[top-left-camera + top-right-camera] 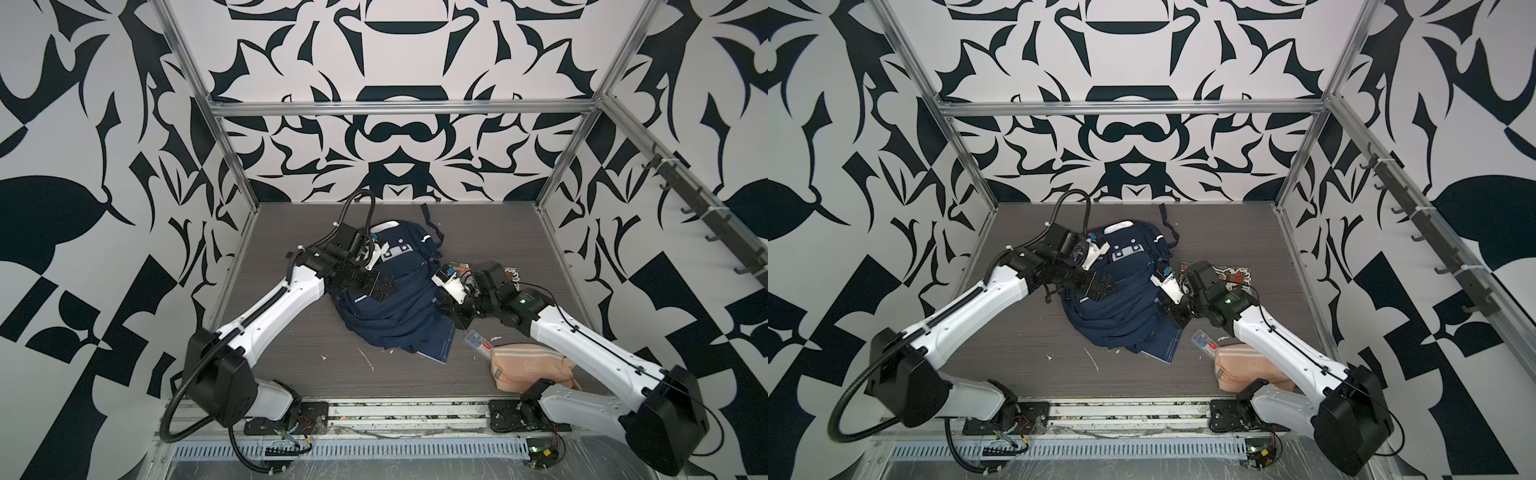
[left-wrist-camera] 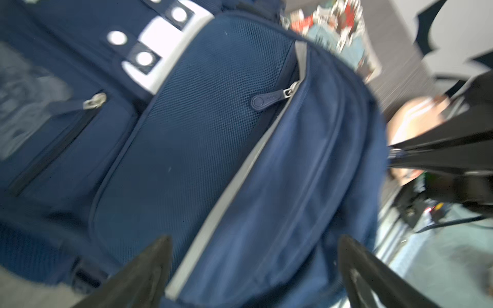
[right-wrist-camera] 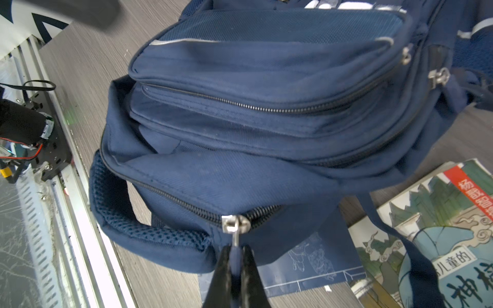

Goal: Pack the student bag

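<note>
The left fingers (image 1: 376,286) are hanging wide open and empty just above the front pocket (image 2: 200,120) of the student bag (image 1: 395,316), which is lying on the desk (image 1: 291,353) between both sets of fingers. The right fingers (image 3: 226,268) are clamping the zipper pull (image 3: 235,256) of its main compartment. The pull is best drawn along the track, probably with the left fingers pinning the fabric. Just beside the right fingers a picture book (image 3: 440,240) is lying under a bag strap (image 3: 394,226), which is risking a snag. To the right of them a clear case (image 1: 478,338) and a peach pouch (image 1: 528,365) are waiting.
</note>
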Robot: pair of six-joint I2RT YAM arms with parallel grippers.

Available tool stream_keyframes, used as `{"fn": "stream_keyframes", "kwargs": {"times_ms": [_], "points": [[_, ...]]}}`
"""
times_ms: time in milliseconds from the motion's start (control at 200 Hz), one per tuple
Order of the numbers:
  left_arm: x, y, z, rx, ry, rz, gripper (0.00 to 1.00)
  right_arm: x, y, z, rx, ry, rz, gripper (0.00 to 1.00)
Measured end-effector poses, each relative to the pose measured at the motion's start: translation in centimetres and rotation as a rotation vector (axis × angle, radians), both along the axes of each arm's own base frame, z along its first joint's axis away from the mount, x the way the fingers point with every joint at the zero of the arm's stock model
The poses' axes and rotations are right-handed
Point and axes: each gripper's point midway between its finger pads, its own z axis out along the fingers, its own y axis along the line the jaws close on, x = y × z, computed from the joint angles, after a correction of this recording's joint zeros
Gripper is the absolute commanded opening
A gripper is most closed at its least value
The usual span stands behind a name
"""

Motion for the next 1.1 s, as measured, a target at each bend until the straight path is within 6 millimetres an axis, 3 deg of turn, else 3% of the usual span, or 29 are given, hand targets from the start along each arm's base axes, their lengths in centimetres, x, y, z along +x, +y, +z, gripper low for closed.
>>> {"fn": "stream_keyframes", "kwargs": {"times_ms": [260, 380, 460, 525, 705, 980, 1100], "points": [[0.6, -2.8, -4.0, 0.075, 0.025, -0.116, 0.95, 0.0, -0.6, -0.3, -0.011, 0.015, -0.009, 0.0], [0.7, -3.3, -5.3, 0.119, 0.009, -0.144, 0.86, 0.0, -0.8, -0.2, -0.014, 0.011, -0.015, 0.0], [0.8, -3.5, -5.6, 0.148, -0.017, -0.16, 0.66, 0.1, -0.9, -0.3, -0.022, 0.012, -0.021, 0.0], [0.9, -3.8, -5.8, 0.158, -0.034, -0.165, 0.42, 0.2, -1.1, -0.4, -0.026, 0.011, -0.029, 0.0], [1.5, -4.3, -4.9, 0.146, -0.066, -0.164, 0.0, 0.6, -1.5, -0.5, -0.046, -0.001, -0.053, 0.0], [2.5, -4.6, -2.7, 0.084, -0.017, -0.047, 0.0, 0.9, -2.5, -0.4, -0.101, -0.023, -0.064, 0.0], [3.9, -4.2, -0.1, 0.002, 0.053, 0.089, 0.0, 1.2, -2.9, 0.2, -0.136, -0.051, -0.059, 0.0]]}}
